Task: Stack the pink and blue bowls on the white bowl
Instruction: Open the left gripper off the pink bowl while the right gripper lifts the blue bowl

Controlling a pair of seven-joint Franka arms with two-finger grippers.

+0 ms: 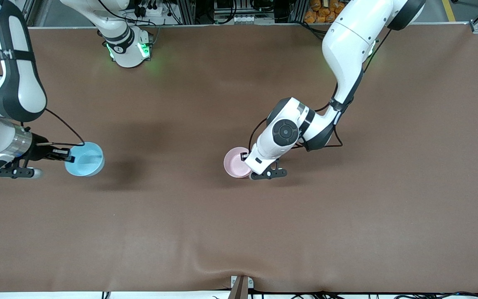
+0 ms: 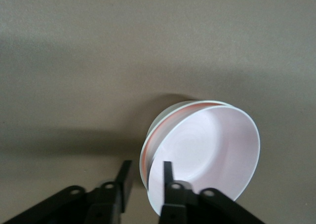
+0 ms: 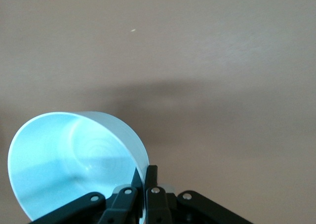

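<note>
The pink bowl (image 1: 235, 162), nested in the white bowl (image 2: 163, 116) just left of frame centre, is straddled at its rim by the spread left gripper (image 1: 250, 165), while the blue bowl (image 1: 84, 159), pinched by the right gripper (image 1: 69, 158) at left, should be centred above before release.

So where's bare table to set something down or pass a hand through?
Bare table lies between the blue bowl, held up by the right gripper, and the pink bowl; also from both bowls to the front camera's edge. It's crowded only at the pink bowl, where the left gripper sits.
</note>
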